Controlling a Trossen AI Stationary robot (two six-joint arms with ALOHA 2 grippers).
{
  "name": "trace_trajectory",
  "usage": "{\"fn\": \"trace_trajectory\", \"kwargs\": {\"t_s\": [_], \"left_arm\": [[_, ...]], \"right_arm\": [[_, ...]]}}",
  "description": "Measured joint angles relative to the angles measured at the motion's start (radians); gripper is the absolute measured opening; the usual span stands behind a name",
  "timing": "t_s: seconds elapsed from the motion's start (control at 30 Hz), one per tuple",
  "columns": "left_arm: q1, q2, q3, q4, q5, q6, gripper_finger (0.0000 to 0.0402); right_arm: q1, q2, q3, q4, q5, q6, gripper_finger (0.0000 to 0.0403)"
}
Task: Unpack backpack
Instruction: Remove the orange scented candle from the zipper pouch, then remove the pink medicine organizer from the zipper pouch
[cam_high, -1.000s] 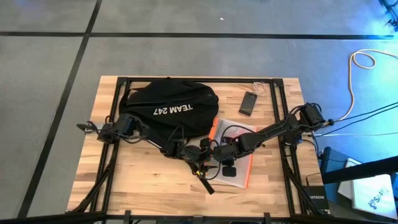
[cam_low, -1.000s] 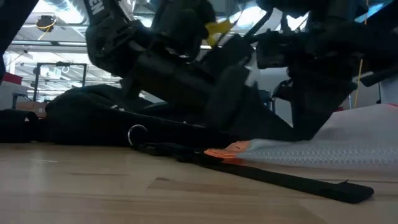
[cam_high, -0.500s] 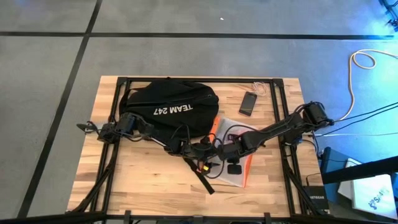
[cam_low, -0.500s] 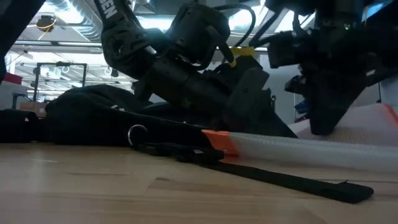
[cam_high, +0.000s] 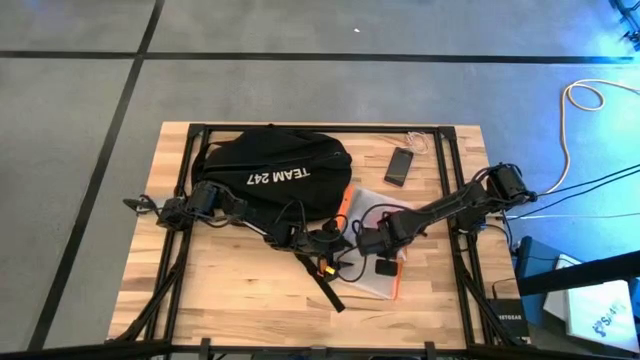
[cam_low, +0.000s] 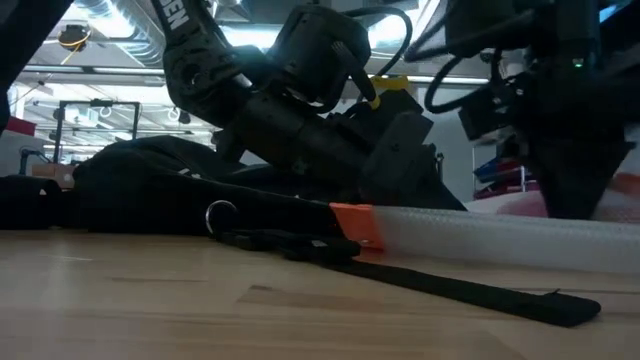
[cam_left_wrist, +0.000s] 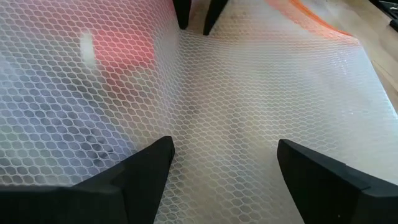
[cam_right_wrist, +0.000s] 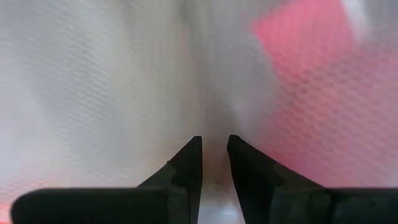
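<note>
The right gripper (cam_high: 384, 267) is pinching the mesh pouch (cam_high: 372, 280); the left gripper (cam_left_wrist: 224, 155) is part open beside the backpack (cam_high: 272, 172).

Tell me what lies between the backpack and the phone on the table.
In the high view, only bare wooden table shows between the backpack and the phone. The mesh pouch lies nearer the front edge, not in that stretch.

The right claw (cam_high: 383, 267) is pinching the mesh pouch (cam_high: 385, 215) beside the backpack (cam_high: 275, 175).
</note>
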Motion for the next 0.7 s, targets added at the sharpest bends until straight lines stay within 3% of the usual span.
{"fn": "trace_trajectory", "kwargs": {"t_s": [0.5, 0.6, 0.7], "left_arm": [[0.000, 0.001, -0.002, -0.002, -0.003, 0.000, 0.0280], [0.000, 0.001, -0.002, -0.003, -0.005, 0.000, 0.0280], [0.000, 0.001, -0.002, -0.002, -0.007, 0.000, 0.0280]], "right_arm": [[0.000, -0.002, 0.001, -0.225, -0.044, 0.050, 0.0065], [0.015, -0.035, 0.005, -0.222, 0.028, 0.012, 0.0065], [0.022, -0.078, 0.006, -0.081, 0.125, -0.065, 0.0065]]}}
